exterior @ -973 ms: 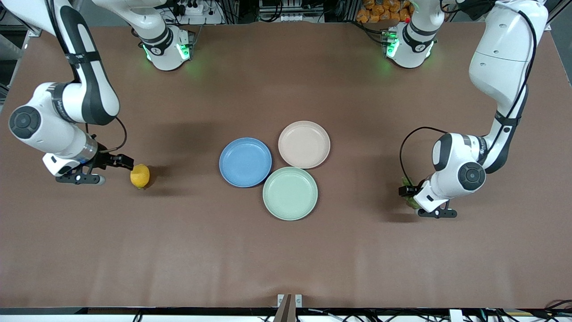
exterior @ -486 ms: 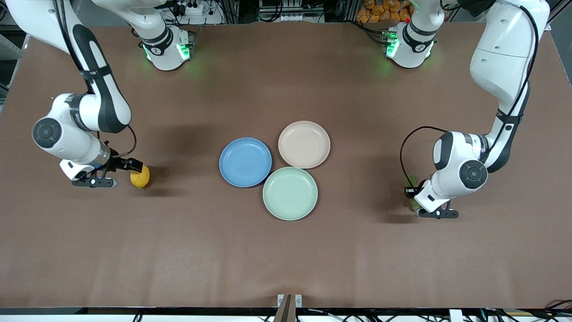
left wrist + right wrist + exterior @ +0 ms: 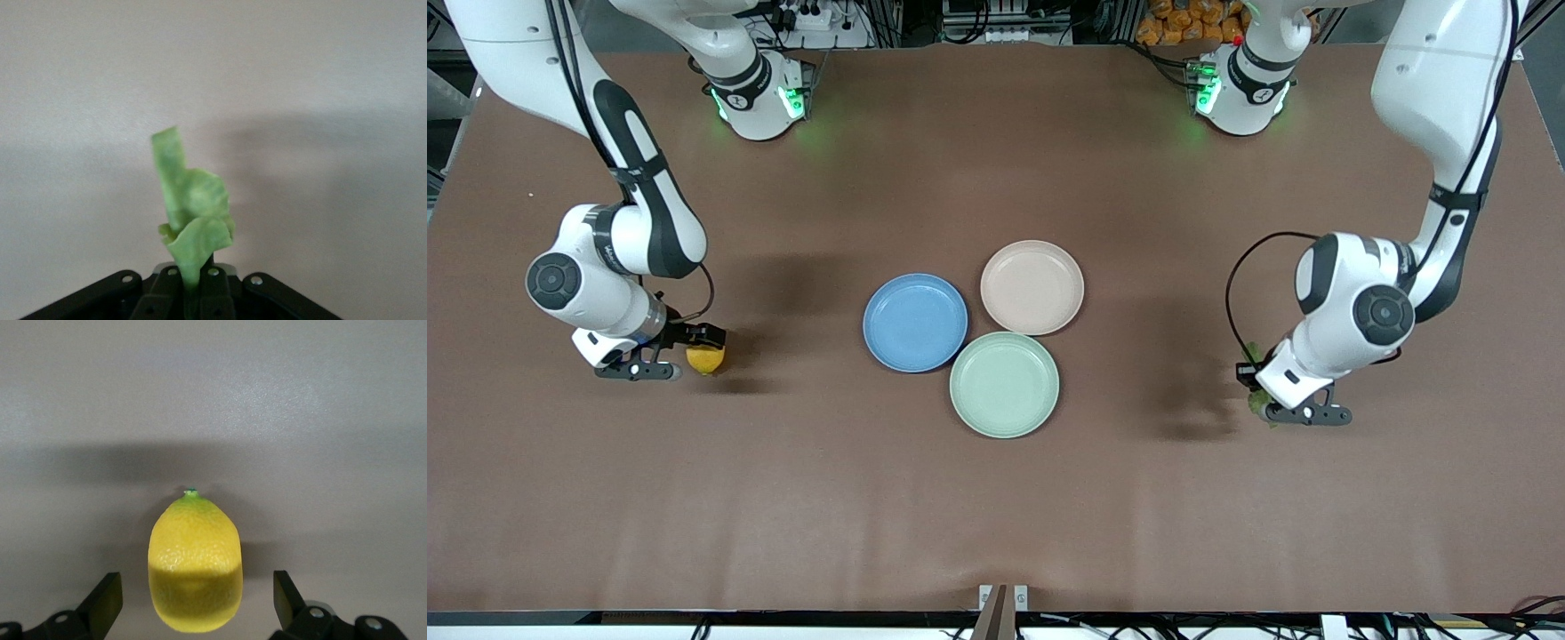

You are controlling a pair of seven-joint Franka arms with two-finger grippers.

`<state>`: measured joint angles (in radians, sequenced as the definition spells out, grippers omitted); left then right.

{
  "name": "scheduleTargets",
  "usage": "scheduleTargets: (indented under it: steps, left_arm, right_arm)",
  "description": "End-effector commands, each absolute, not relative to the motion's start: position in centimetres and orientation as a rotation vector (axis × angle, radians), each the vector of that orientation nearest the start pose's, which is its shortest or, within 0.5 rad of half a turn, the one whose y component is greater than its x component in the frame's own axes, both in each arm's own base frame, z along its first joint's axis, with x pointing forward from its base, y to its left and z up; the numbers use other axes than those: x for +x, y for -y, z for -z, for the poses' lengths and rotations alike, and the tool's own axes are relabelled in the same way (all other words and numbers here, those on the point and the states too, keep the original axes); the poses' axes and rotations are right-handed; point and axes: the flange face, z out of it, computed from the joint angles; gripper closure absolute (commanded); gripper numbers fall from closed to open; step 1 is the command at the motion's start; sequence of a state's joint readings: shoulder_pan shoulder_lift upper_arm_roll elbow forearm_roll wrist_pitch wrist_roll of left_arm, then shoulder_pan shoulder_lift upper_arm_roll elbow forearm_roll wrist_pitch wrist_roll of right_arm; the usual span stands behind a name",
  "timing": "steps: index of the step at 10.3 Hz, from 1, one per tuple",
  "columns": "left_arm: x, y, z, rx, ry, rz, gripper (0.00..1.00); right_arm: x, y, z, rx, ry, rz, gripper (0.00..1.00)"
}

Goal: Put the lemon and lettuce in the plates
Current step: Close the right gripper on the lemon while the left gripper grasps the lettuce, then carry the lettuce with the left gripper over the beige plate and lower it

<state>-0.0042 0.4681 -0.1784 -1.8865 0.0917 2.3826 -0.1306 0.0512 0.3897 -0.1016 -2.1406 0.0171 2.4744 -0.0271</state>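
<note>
The yellow lemon (image 3: 708, 360) lies on the table toward the right arm's end. My right gripper (image 3: 685, 354) is open with the lemon (image 3: 195, 570) just below its fingers (image 3: 107, 603), a gap on each side. My left gripper (image 3: 1264, 397) is shut on the light green lettuce leaf (image 3: 1259, 404) and holds it well above the table at the left arm's end. In the left wrist view the lettuce (image 3: 193, 207) sticks out from the closed gripper (image 3: 193, 283). The blue plate (image 3: 915, 322) and the beige-pink plate (image 3: 1032, 287) sit empty mid-table.
A mint-green plate (image 3: 1004, 384) lies nearer the front camera, touching the blue and beige-pink plates. Bare brown table lies between each gripper and the plates.
My right gripper has moved down toward the lemon and is now just above it. My left gripper has closed and moved up with the lettuce in it.
</note>
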Motion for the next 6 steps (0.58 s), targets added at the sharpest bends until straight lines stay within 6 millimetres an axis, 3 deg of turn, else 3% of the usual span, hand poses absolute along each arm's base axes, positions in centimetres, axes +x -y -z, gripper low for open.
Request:
scheduleTargets:
  steps: [1, 6]
  left_arm:
    - [59.9, 12.7, -28.6, -3.138, -0.182, 0.058, 1.00]
    - [57.5, 19.8, -29.5, -3.190, -0.021, 0.052, 1.00]
  right_arm:
    - [56.8, 2.8, -20.3, -3.169, -0.035, -0.064, 0.00]
    - [56.8, 2.9, -17.9, -3.175, -0.039, -0.032, 0.00]
